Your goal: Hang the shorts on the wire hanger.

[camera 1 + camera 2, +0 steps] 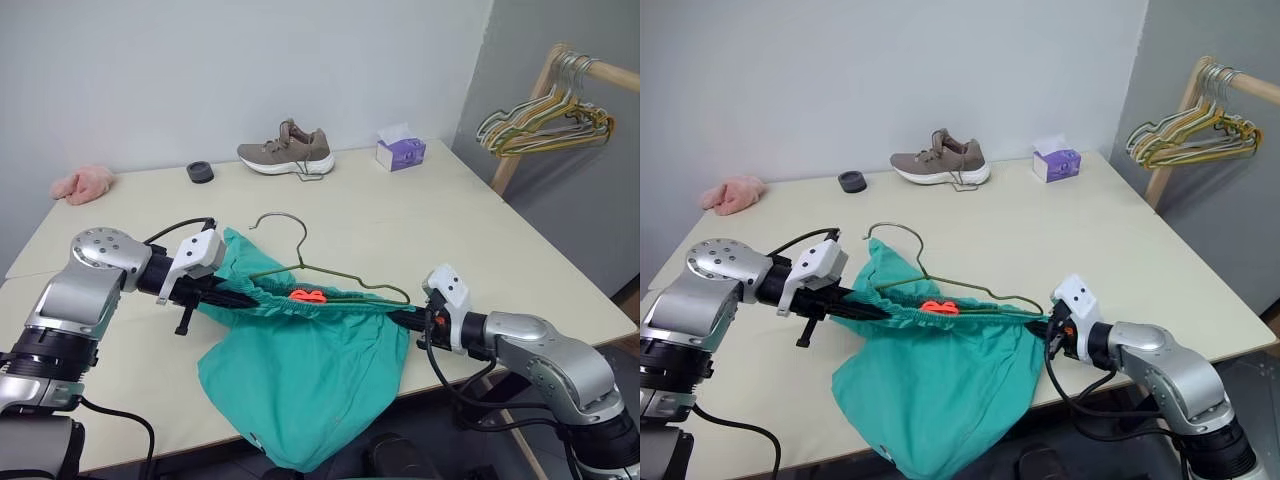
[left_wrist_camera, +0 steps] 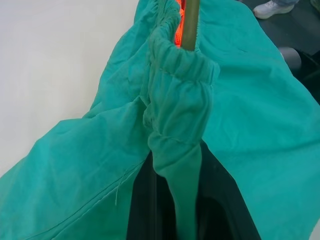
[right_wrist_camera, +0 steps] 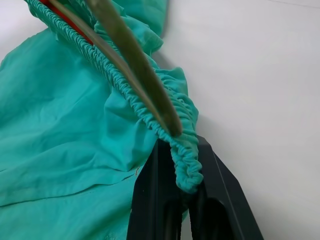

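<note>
The teal shorts (image 1: 300, 380) hang over the table's front edge, their gathered waistband stretched between my two grippers. My left gripper (image 1: 235, 292) is shut on the waistband's left end, which runs up between its black fingers (image 2: 145, 210). My right gripper (image 1: 408, 318) is shut on the waistband's right end (image 3: 187, 175). The wire hanger (image 1: 350, 276) lies along the waistband opening, its hook rising above the cloth on the left. Its olive wire (image 2: 190, 25) passes into the waistband close by a small orange-red piece (image 1: 308, 296). The hanger's right corner (image 3: 135, 65) ends just above my right fingers.
On the cream table (image 1: 430, 230) stand a brown shoe (image 1: 286, 150), a purple tissue box (image 1: 400, 152), a black ring (image 1: 200, 172) and a pink cloth (image 1: 83, 183) along the far side. A bundle of hangers (image 1: 545, 125) hangs from a wooden rail at the right.
</note>
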`<state>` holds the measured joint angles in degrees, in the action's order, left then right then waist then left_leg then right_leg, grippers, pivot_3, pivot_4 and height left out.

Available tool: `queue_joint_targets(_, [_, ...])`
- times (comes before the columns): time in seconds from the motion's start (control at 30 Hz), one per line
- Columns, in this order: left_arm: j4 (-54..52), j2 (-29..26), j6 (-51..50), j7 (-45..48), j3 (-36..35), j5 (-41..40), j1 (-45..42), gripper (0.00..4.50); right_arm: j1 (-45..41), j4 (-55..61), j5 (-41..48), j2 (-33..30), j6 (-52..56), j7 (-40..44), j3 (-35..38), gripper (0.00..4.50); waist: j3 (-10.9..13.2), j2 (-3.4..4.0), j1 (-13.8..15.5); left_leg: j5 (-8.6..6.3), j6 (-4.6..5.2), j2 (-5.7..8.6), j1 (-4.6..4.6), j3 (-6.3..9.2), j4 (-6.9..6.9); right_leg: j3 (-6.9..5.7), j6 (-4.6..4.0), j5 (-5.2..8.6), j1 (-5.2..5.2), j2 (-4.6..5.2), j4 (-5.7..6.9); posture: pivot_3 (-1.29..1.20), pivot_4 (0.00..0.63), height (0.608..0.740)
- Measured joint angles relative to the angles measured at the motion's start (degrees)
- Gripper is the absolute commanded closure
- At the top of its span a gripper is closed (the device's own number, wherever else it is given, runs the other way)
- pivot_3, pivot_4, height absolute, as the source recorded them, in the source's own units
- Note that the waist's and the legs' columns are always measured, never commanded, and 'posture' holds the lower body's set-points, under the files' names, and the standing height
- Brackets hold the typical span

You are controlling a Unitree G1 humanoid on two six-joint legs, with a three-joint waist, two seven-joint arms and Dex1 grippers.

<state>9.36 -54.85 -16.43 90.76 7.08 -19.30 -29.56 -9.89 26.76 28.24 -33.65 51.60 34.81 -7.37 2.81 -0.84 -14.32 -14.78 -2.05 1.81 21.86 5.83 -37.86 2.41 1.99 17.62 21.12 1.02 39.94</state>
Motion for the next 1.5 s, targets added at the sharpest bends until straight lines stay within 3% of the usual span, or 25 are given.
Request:
queue_joint_targets(0.3, [-6.9, -1.7, -8.4, 1.2, -0.3, -5.5, 0.6, 4.5, 0.5, -0.2, 0.0, -0.3, 2.0, -1.2, 0.0, 4.49, 0.0, 0.01, 0.0, 0.0, 0.0, 0.0, -0.01, 0.0, 0.02, 0.0, 0.0, 0.0, 0.0, -0.01, 0.0, -0.28, 0.0, 0.74])
queue_joint_targets(0.67, [-2.6, -1.0, -1.8, -1.4, -0.3, -2.3, 1.5, 4.5, 0.3, -0.5, 0.1, 0.0, 2.7, -1.4, 0.0, 4.49, 0.0, 0.01, 0.1, 0.0, 0.0, 0.0, -0.01, -0.01, 0.01, 0.01, 0.0, 0.0, 0.0, 0.0, -0.01, -0.27, 0.0, 0.74])
queue_joint_targets(0.97, [-2.0, 0.8, -3.4, -2.8, -0.3, -3.0, 0.7, 4.5, 0.5, -0.5, 0.0, -0.9, 2.4, -1.4, 0.6, 4.49, 0.0, 0.01, 0.1, 0.0, 0.0, 0.0, -0.01, -0.01, 0.01, 0.02, 0.0, 0.0, 0.01, 0.0, -0.01, -0.28, 0.0, 0.74])
queue_joint_targets(1.5, [-7.4, 1.9, -19.4, -7.5, -6.4, -12.4, 4.8, 4.5, 2.7, 0.4, 0.1, -1.3, 1.1, 0.2, -0.6, 4.49, 0.0, 0.02, 0.1, 0.0, 0.0, -0.01, -0.01, -0.02, 0.01, 0.02, 0.01, 0.01, 0.01, -0.01, -0.02, -0.27, 0.0, 0.74])
